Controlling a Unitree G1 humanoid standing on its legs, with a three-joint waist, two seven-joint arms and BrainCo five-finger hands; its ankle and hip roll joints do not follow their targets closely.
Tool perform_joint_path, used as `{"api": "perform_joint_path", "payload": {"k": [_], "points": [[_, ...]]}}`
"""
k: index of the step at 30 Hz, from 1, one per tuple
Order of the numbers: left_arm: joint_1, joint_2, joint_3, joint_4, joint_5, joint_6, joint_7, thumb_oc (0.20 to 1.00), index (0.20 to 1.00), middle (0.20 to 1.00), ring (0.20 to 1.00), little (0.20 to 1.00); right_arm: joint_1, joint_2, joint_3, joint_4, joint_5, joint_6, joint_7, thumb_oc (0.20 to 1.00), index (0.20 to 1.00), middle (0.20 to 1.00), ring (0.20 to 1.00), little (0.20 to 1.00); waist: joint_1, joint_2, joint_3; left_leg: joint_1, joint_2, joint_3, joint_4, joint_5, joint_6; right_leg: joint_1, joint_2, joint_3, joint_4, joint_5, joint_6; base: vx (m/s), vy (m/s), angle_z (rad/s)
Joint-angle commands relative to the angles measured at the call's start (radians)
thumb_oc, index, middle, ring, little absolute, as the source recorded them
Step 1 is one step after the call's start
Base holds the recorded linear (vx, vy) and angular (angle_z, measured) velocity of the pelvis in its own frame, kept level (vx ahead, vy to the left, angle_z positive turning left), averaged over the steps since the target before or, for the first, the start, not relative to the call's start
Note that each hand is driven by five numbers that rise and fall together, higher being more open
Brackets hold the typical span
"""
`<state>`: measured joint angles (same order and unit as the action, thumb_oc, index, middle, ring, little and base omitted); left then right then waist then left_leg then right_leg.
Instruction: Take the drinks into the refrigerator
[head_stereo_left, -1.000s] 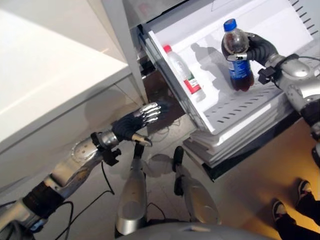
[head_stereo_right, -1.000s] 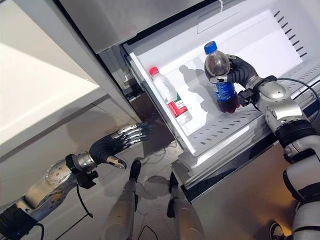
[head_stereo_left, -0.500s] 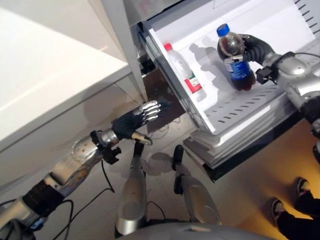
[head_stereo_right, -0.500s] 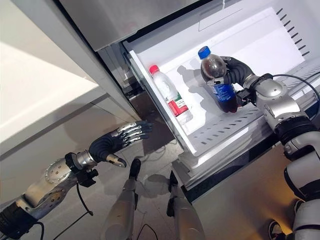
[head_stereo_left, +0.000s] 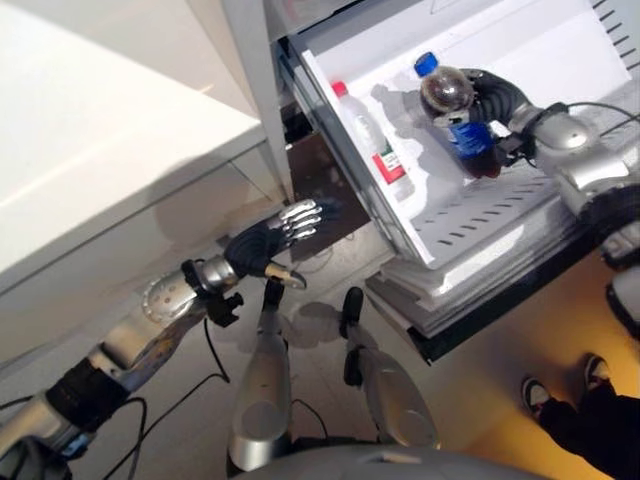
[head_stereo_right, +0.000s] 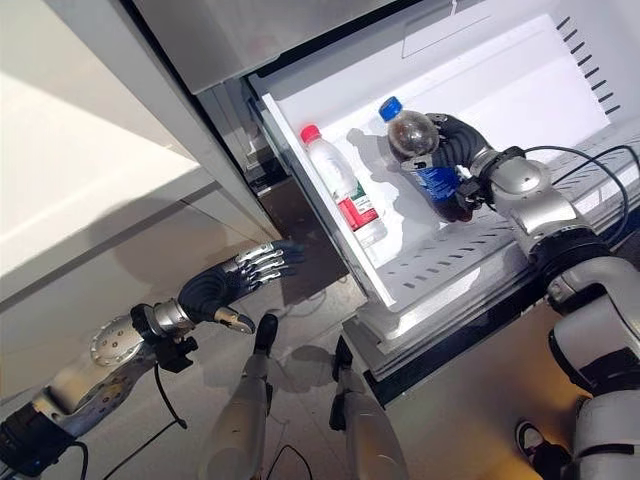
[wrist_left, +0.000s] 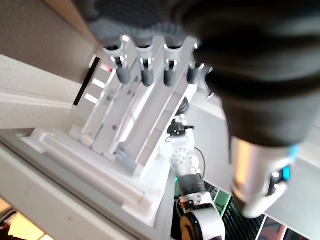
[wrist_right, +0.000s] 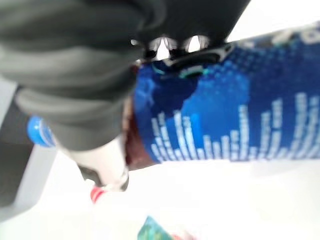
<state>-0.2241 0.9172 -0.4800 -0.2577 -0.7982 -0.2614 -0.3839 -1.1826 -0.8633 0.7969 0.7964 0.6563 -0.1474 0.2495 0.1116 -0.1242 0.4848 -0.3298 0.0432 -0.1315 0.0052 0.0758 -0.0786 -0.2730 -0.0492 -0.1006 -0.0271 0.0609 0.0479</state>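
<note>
Fig.: open white refrigerator drawer (head_stereo_right: 400, 285), w/ slotted floor at its near right. Inside, a clear bottle (head_stereo_right: 341, 188), red cap, red-and-green label, lies against the left wall, cap toward the far end. To its right, a dark cola bottle (head_stereo_right: 425, 160), blue cap and label, tilted, base low near the drawer floor; contact w/ floor cannot be told. Below the drawer, a stack of white shelves (head_stereo_left: 470, 290) juts over the floor (head_stereo_left: 320, 265).

You're looking at a kitchen-like test space: an open white refrigerator drawer (head_stereo_right: 480, 250) with slotted walls at 1 o'clock, a pale cabinet panel (head_stereo_right: 90, 170) at 10 o'clock, and a person's shoes (head_stereo_left: 560, 385) on the floor at 4 o'clock.
</note>
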Motion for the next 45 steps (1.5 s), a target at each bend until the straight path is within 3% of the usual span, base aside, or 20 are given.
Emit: {"api": "perform_joint_path", "payload": {"k": [1, 13, 14, 15, 35, 42, 45], "points": [[0.031, 0.012, 0.024, -0.129, 0.018, -0.056, -0.001, 1.000, 1.000, 1.000, 1.000, 1.000, -0.133, 0.017, 0.013, 0.026, 0.012, -0.068, -0.025, 0.200, 0.200, 0.200, 0.200, 0.200, 0.022, -0.012, 0.000, -0.007, -0.024, -0.025, -0.029, 0.002, 0.071, -0.104, -0.007, -0.026, 0.122, -0.024, 0.026, 0.00, 0.000, 0.00], [0.026, 0.025, 0.027, -0.132, 0.018, -0.055, 0.006, 1.000, 1.000, 1.000, 1.000, 1.000, -0.146, 0.032, 0.029, 0.031, -0.013, -0.064, -0.029, 0.200, 0.200, 0.200, 0.200, 0.200, 0.022, -0.014, 0.002, -0.013, -0.025, -0.024, -0.028, 0.002, 0.072, -0.113, -0.009, -0.027, 0.124, -0.021, 0.026, 0.00, 0.000, 0.00], [0.024, 0.024, 0.027, -0.131, 0.020, -0.056, 0.008, 1.000, 1.000, 1.000, 1.000, 1.000, -0.147, 0.032, 0.033, 0.035, -0.020, -0.063, -0.029, 0.442, 0.442, 0.442, 0.442, 0.442, 0.022, -0.014, 0.002, -0.014, -0.025, -0.025, -0.029, 0.002, 0.072, -0.112, -0.009, -0.026, 0.124, -0.021, 0.026, 0.00, 0.000, 0.00], [0.024, 0.025, 0.026, -0.132, 0.020, -0.055, 0.007, 1.000, 1.000, 1.000, 1.000, 1.000, -0.149, 0.032, 0.036, 0.031, -0.019, -0.060, -0.027, 1.000, 1.000, 1.000, 1.000, 1.000, 0.021, -0.013, 0.002, -0.013, -0.024, -0.024, -0.029, 0.002, 0.072, -0.112, -0.009, -0.025, 0.123, -0.022, 0.026, 0.00, 0.000, 0.00], [0.007, 0.030, 0.015, -0.126, 0.023, -0.058, 0.014, 1.000, 1.000, 1.000, 1.000, 1.000, -0.147, 0.034, 0.039, 0.002, -0.014, -0.064, -0.034, 1.000, 1.000, 1.000, 1.000, 1.000, 0.014, -0.014, -0.001, -0.009, -0.026, -0.020, -0.026, -0.002, 0.074, -0.117, -0.007, -0.024, 0.129, -0.022, 0.027, 0.00, 0.000, 0.00], [0.015, 0.014, 0.044, -0.109, 0.028, -0.064, 0.016, 1.000, 1.000, 1.000, 1.000, 1.000, -0.096, -0.023, -0.008, -0.159, 0.057, -0.079, -0.034, 1.000, 1.000, 1.000, 1.000, 1.000, 0.002, -0.020, -0.022, 0.013, -0.025, -0.017, -0.029, -0.007, 0.073, -0.099, -0.009, -0.021, 0.129, -0.027, 0.028, 0.00, -0.001, 0.00], [0.049, 0.010, 0.086, -0.094, 0.024, -0.069, 0.016, 1.000, 1.000, 1.000, 1.000, 1.000, -0.012, -0.115, -0.077, -0.309, 0.111, -0.105, -0.019, 1.000, 1.000, 1.000, 1.000, 1.000, -0.009, -0.027, -0.056, 0.033, -0.030, -0.012, -0.025, -0.021, 0.076, -0.075, -0.012, -0.016, 0.126, -0.031, 0.029, 0.01, -0.001, -0.01]]}}
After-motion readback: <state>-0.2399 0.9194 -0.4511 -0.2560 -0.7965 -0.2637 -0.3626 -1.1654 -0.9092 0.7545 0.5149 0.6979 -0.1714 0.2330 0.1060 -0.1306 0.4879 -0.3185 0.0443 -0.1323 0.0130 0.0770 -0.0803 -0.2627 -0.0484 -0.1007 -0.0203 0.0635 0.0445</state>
